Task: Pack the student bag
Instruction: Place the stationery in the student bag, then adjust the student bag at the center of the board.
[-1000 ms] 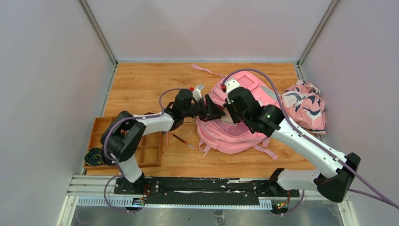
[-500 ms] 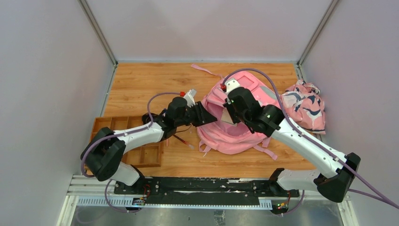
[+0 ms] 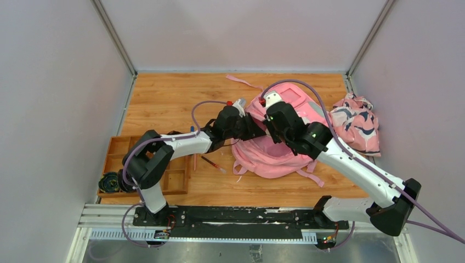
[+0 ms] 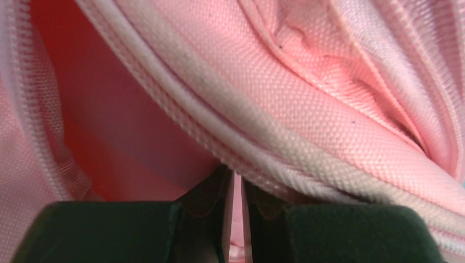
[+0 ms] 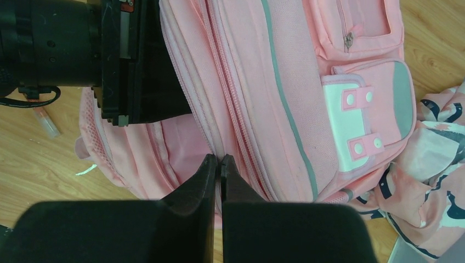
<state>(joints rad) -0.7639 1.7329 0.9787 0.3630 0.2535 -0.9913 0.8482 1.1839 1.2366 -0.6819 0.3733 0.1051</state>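
Left fingers (image 4: 211,193): we see them nearly closed, empty inside the student bag's opening.
Right fingers (image 5: 198,183): we see them pressed together at the bag's seam; hold undeterminable.

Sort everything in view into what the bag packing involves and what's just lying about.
In the job: pink backpack, left fingers reaching into its opening, right fingers shut at its zipper seam.
Lying about for now: patterned cloth, wooden tray, pen-like stick, dark roll.
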